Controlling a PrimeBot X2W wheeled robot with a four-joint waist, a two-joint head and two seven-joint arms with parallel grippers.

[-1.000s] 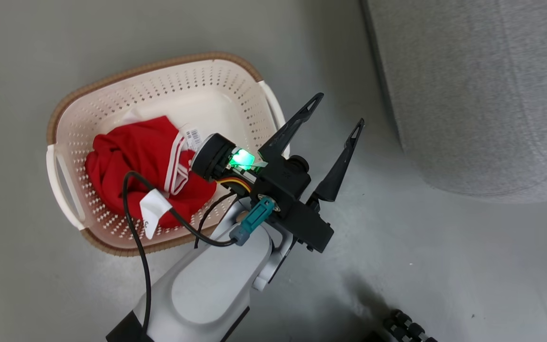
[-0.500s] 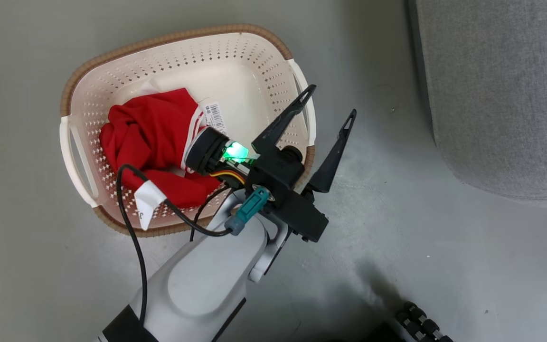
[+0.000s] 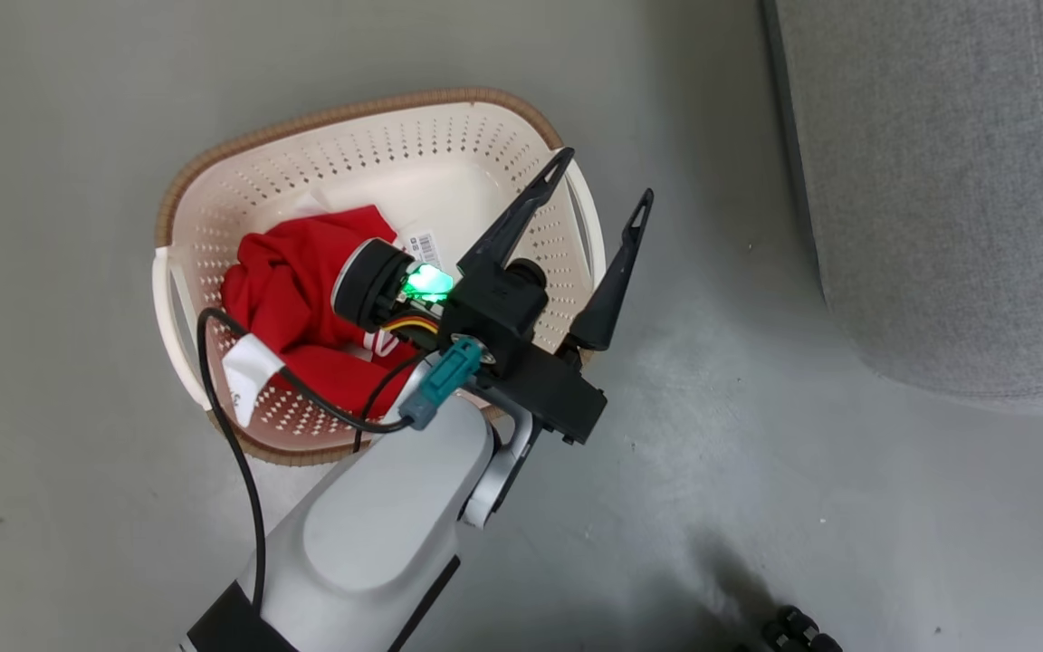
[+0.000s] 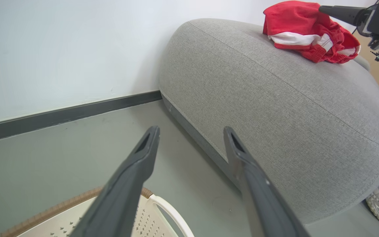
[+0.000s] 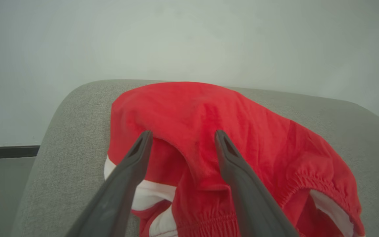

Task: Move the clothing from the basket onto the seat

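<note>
Farthest left in my head view stands the basket (image 3: 304, 127) on the grey floor (image 3: 78, 109), its brown rim turned toward me. A red garment (image 3: 282, 281) lies bunched in the basket's near half, partly hidden behind my left wrist, with a label sticker (image 3: 422, 244) just beside it on the basket's inner bottom. My left tool (image 3: 606, 174) hangs above the basket's right-hand edge, its two dark fingers spread apart with nothing between them and pointing away toward the seat (image 3: 938, 181) at the right. It is not touching the garment.

From my left wrist the same tool (image 4: 190, 130) shows its fingers parted over a corner of the basket (image 4: 77, 204). Bare floor lies beyond, with the rounded grey seat (image 4: 275, 98) rising to the right. On top of the seat, far right, rests a second red garment (image 4: 308, 31) with white trim.

My right wrist looks down on that second red garment (image 5: 209, 112), crumpled on the seat (image 5: 71, 115). My right tool (image 5: 183, 133) is just over it, fingers apart and unclamped. I cannot tell whether the tips touch the cloth.
</note>
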